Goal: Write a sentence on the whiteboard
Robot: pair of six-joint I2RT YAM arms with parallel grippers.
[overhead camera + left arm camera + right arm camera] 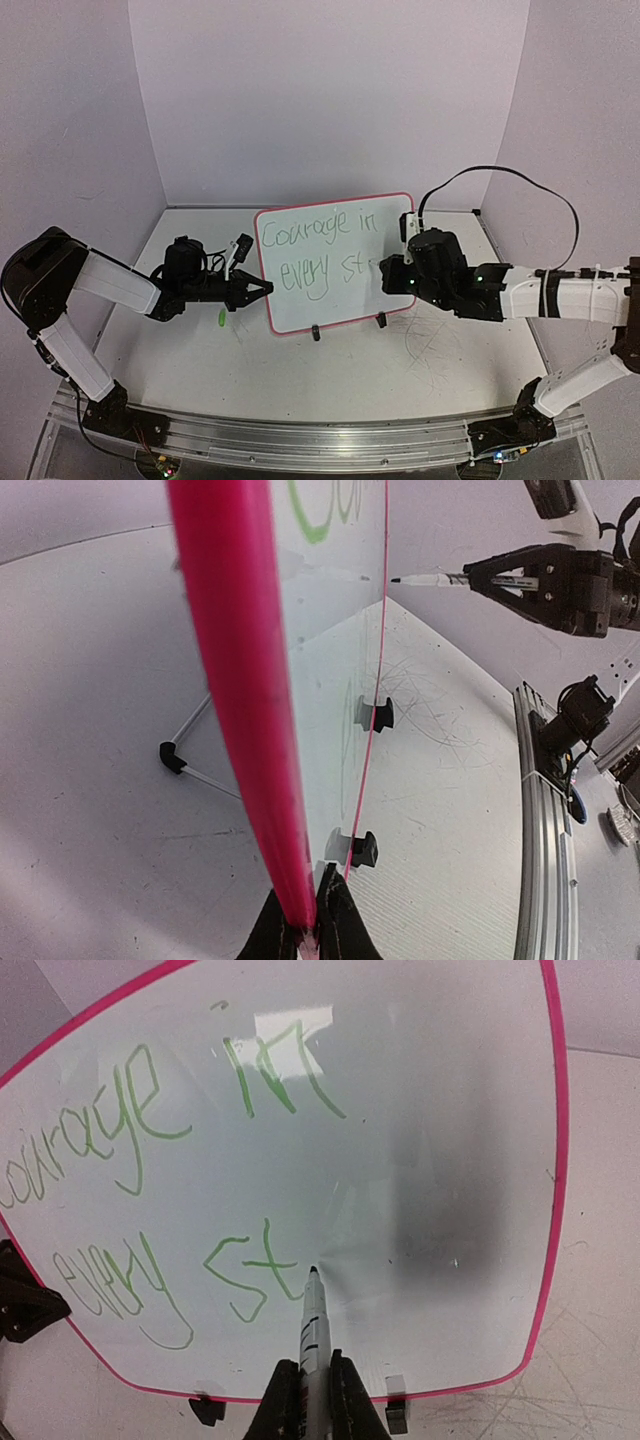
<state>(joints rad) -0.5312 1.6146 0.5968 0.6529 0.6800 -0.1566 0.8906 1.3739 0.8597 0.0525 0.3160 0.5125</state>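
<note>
pink-rimmed whiteboard (335, 262) stood on edge on two black clip feet (316, 334) at mid table (330, 390), written face toward the arm bases. sentence (318, 248) in thin green ink, two lines, read "courage in" over "every st", with nothing after the t. the top line ran toward the board's 1 o'clock and the lower line sat toward 7 o'clock.

left gripper (262, 290) was at the board's 9 o'clock edge, clenched on the pink rim. its wrist view showed both fingers pinching the rim from either side, board seen edge-on.

right gripper (386, 272) was at the board's 3 o'clock side, in front of the face, grasping a marker (313, 1320). fingers were closed round the barrel, and the dark tip pointed to 12 o'clock in its wrist view. the tip sat just right of the "t" at about the 4 o'clock end of the lower line, at or just off the surface; contact could not be told.

small green piece (222, 317) lay on the table at 7 o'clock of the left gripper, apart from the board. grey scribbles (425, 345) marked the tabletop at 5 o'clock of the board, under the right arm.
</note>
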